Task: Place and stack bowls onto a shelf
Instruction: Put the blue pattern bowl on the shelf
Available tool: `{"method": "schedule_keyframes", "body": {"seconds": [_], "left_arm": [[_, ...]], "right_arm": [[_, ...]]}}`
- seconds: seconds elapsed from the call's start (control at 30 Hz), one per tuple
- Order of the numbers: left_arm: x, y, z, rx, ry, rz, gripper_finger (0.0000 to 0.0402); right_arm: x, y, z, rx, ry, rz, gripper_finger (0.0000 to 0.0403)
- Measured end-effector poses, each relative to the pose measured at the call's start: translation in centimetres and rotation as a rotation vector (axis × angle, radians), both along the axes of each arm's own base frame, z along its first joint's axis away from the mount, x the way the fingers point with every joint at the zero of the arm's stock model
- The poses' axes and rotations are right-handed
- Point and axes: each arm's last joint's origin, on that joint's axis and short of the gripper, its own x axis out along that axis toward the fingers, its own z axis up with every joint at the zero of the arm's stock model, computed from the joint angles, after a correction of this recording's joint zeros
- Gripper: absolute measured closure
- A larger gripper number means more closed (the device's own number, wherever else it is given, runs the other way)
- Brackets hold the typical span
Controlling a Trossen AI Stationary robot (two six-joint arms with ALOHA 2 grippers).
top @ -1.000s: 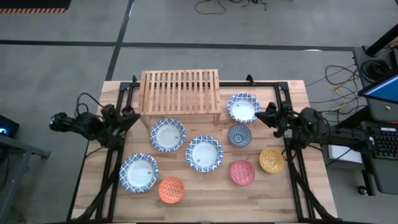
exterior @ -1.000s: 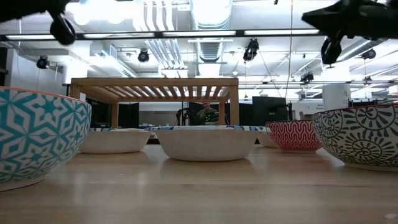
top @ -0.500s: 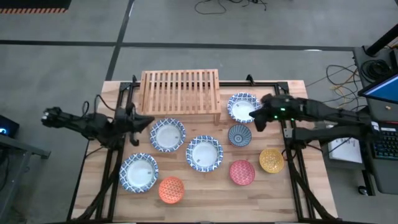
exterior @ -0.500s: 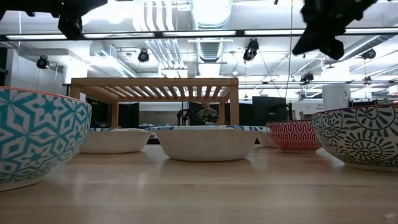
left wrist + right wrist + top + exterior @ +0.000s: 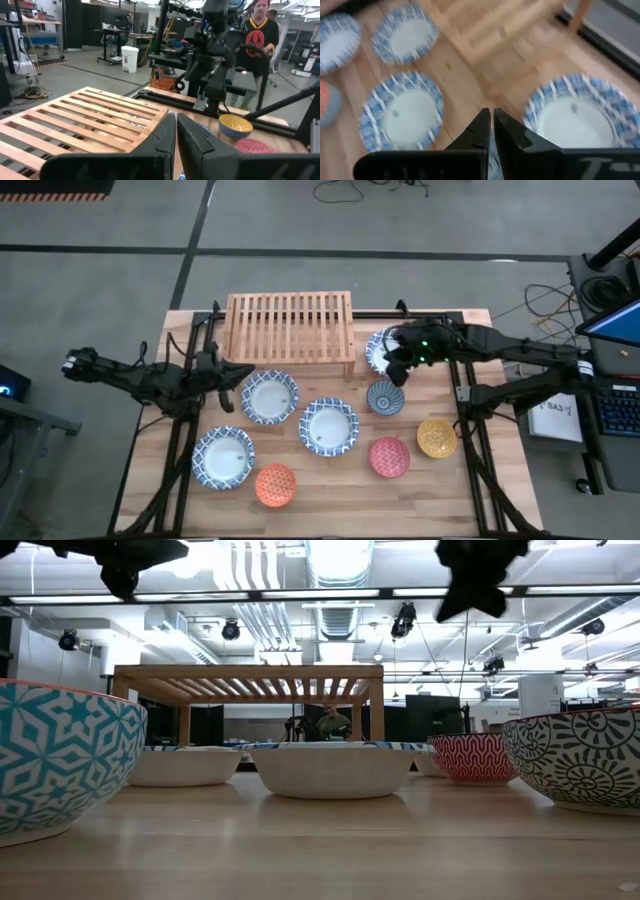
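The light-wood shelf [image 5: 290, 327] stands at the table's far edge on its short legs. Three wide blue-patterned bowls [image 5: 268, 397] [image 5: 328, 426] [image 5: 223, 457] sit on the tabletop in front of it, and a fourth [image 5: 384, 346] sits by its right end. The dark blue [image 5: 385, 397], yellow [image 5: 436, 437], red [image 5: 389, 457] and orange [image 5: 275, 484] bowls rest nearer. My left gripper [image 5: 232, 385] hovers shut beside the wide bowl nearest the shelf. My right gripper [image 5: 395, 362] hangs shut over the fourth wide bowl [image 5: 575, 117].
Black frame rails [image 5: 180, 450] [image 5: 470, 460] run along both sides of the table. In the left wrist view the right arm [image 5: 210, 60] stands beyond the shelf [image 5: 85, 120], with a person [image 5: 260, 30] in the room behind it. Bare wood lies along the near edge.
My left gripper has reached toward the table's right, up to the wide bowl nearest the shelf. My right gripper has swung toward the table's left, from the right rail to above the wide bowl by the shelf's right end. No bowl has moved.
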Motion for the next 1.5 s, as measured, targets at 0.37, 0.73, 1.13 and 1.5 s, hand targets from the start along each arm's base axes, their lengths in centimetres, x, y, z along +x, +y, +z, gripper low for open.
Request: {"method": "schedule_keyframes", "body": {"seconds": [0.37,0.73,1.13,1.5], "left_arm": [[0.8,-0.4,-0.2,-0.007,0.027,-0.057,0.0402],[0.8,-0.5,0.2,-0.004,0.015,-0.081,0.0402],[0.8,-0.5,0.2,-0.004,0.017,-0.080,0.0402],[0.9,-0.5,0.3,-0.009,0.003,-0.079,0.0402]], "right_arm": [[6.1,0.1,-2.4,0.026,0.153,0.285,0.0390],[8.3,6.4,-6.6,-0.145,0.307,0.401,0.0390],[5.5,8.8,-10.3,-0.153,0.092,0.384,0.0390],[4.9,8.6,-11.4,-0.074,0.091,0.303,0.0390]]}}
